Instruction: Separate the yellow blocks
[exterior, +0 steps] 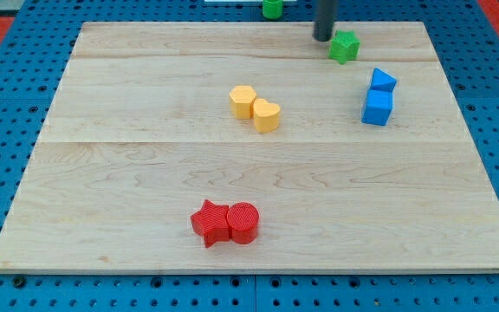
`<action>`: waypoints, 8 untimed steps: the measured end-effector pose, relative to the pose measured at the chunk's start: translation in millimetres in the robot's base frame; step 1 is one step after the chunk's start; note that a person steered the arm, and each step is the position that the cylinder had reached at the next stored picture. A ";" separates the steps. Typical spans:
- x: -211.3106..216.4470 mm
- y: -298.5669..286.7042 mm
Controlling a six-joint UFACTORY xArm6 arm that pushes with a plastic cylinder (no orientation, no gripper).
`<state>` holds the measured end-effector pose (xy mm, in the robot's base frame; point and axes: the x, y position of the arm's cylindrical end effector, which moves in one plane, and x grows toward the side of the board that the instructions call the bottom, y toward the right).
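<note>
Two yellow blocks sit touching near the board's middle: a yellow hexagon-like block (243, 101) on the left and a yellow heart-like block (267, 115) just to its lower right. My tip (322, 38) is near the view's top, right of centre, just left of a green star block (345, 46). The tip is well up and to the right of the yellow pair, not touching them.
A blue pair stands at the right: a blue triangle-like block (382, 81) above a blue cube (377, 107). A red star (209, 223) and red cylinder (243, 223) touch near the bottom. A green block (272, 9) sits beyond the board's top edge.
</note>
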<state>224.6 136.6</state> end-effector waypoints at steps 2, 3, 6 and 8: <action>18.5 14.1; 30.5 25.4; 79.5 -160.3; 172.1 -123.6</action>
<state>396.7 13.0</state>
